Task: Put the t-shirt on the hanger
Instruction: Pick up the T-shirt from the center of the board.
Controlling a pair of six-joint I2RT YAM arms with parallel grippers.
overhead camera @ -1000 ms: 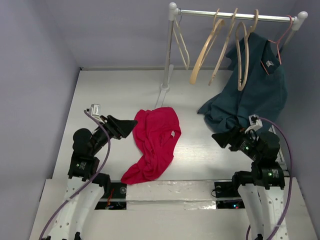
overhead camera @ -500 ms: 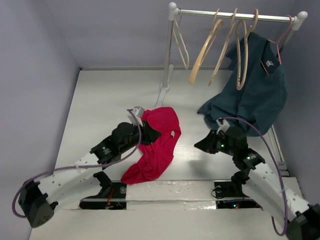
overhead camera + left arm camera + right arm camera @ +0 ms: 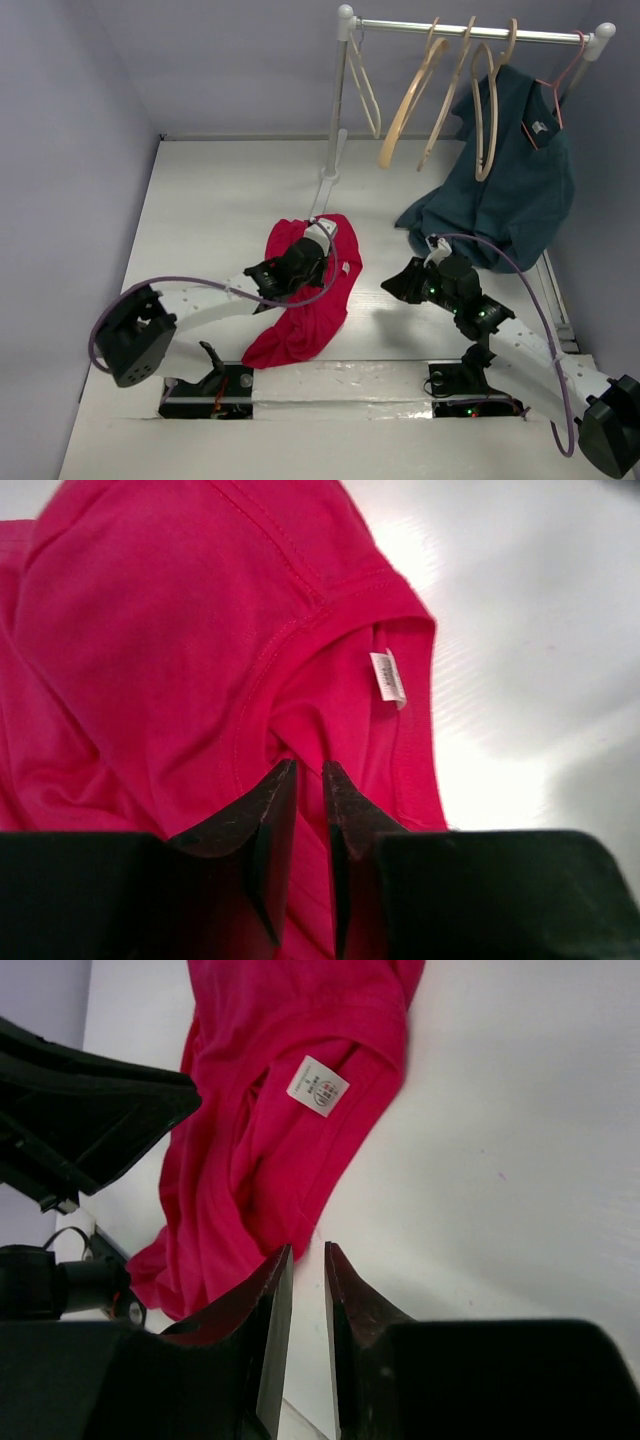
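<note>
The crimson t-shirt (image 3: 322,312) lies crumpled on the white table (image 3: 220,200), its white neck label (image 3: 388,675) facing up. My left gripper (image 3: 312,268) hovers over the cloth just below the collar. Its jaws (image 3: 310,770) are open by only a narrow slit, with red fabric (image 3: 150,630) showing through the gap. My right gripper (image 3: 390,287) is low over bare table just right of the t-shirt (image 3: 260,1160). Its jaws (image 3: 307,1250) are also a narrow slit apart, with nothing between them. The tan wooden hanger (image 3: 408,112) hangs on the rail at the back.
Two more tan hangers (image 3: 485,115) and a thin white one (image 3: 365,95) hang on the rack rail (image 3: 470,30). A dark teal shirt (image 3: 510,185) on a pink hanger (image 3: 562,75) drapes onto the table at right. The rack pole (image 3: 335,110) stands behind the t-shirt.
Both arms have come down and inward from a raised pose: the left out over the t-shirt, the right toward its right edge. Both sets of jaws have narrowed.
</note>
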